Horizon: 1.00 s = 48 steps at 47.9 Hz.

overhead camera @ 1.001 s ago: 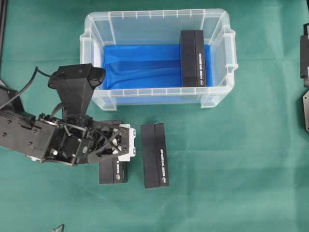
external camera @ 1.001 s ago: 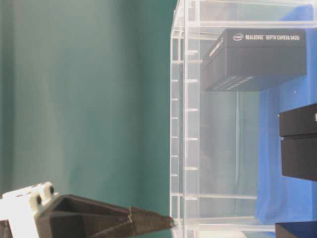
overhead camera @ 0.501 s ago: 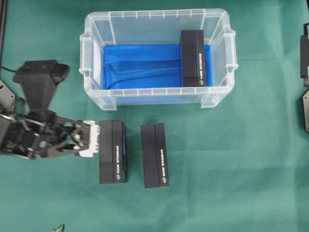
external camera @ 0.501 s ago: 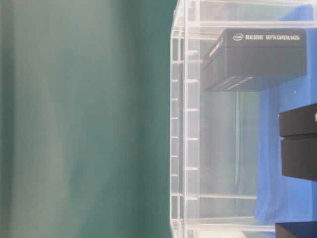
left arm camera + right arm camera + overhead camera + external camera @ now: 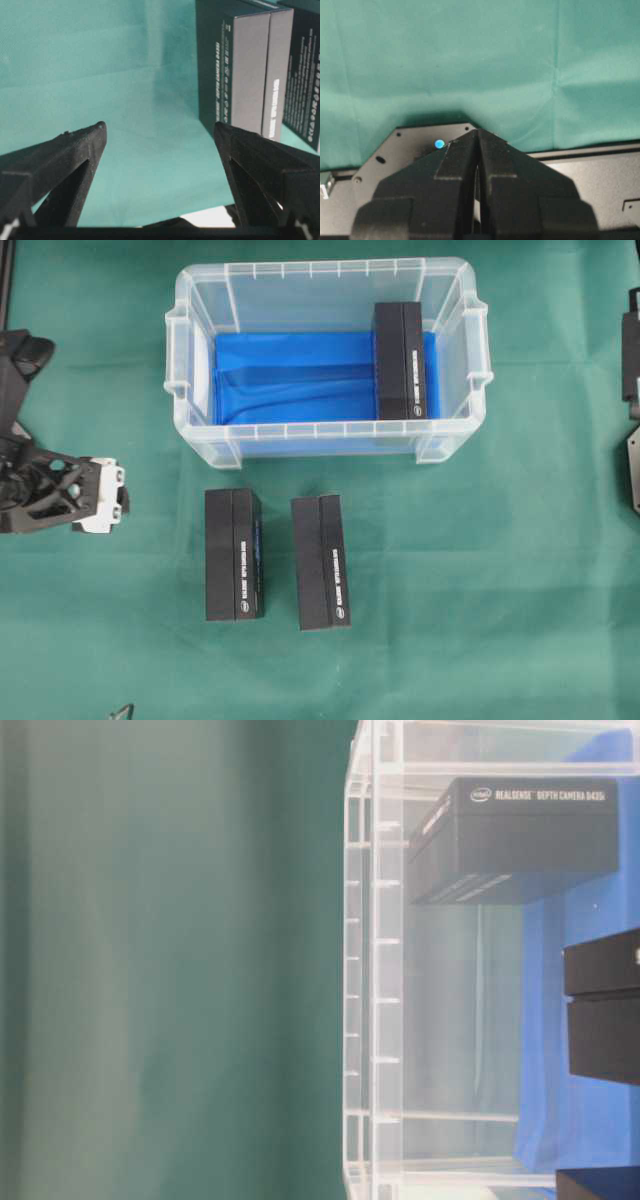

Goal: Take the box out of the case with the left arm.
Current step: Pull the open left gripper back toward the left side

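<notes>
Left pincer (image 5: pixel 160 132) is wide open, holding nothing; reaching for the box (image 5: pixel 401 360) could clip the case (image 5: pixel 190 360) rim.

We see the clear case (image 5: pixel 375 970) on the right, a black box (image 5: pixel 520 835) inside over blue lining (image 5: pixel 580 1120), green cloth (image 5: pixel 170 960) filling the left.

clear glossy plastic case (image 5: pixel 330 280); matt green cloth (image 5: pixel 500 590).

The left gripper (image 5: pixel 159 132) is hanging empty at the left edge, jaws spread wide; the right gripper (image 5: pixel 478 137) is resting with jaws pressed together.
</notes>
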Each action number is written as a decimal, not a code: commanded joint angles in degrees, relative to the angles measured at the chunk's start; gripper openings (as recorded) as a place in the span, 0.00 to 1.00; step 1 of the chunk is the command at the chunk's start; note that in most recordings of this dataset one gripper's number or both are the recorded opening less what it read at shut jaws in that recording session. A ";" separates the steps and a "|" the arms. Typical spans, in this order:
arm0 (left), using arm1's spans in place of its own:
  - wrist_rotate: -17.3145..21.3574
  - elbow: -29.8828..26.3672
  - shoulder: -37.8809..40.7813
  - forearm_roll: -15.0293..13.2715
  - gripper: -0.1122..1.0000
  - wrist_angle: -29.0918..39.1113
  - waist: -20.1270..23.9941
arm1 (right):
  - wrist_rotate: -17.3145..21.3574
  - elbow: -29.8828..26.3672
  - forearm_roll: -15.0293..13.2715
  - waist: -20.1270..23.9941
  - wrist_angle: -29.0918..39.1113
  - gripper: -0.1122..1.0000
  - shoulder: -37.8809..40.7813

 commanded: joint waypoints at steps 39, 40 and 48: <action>23.64 -1.76 -2.90 -0.88 0.89 0.53 24.35 | 0.00 -0.62 -0.18 0.00 -0.09 0.10 0.09; 24.26 -1.85 -2.90 -1.05 0.89 0.53 25.05 | 0.00 -0.70 -0.09 0.00 0.00 0.10 0.09; 29.44 -2.02 -2.81 -3.08 0.89 0.62 30.50 | 0.00 -0.70 -0.09 0.00 -0.09 0.10 0.09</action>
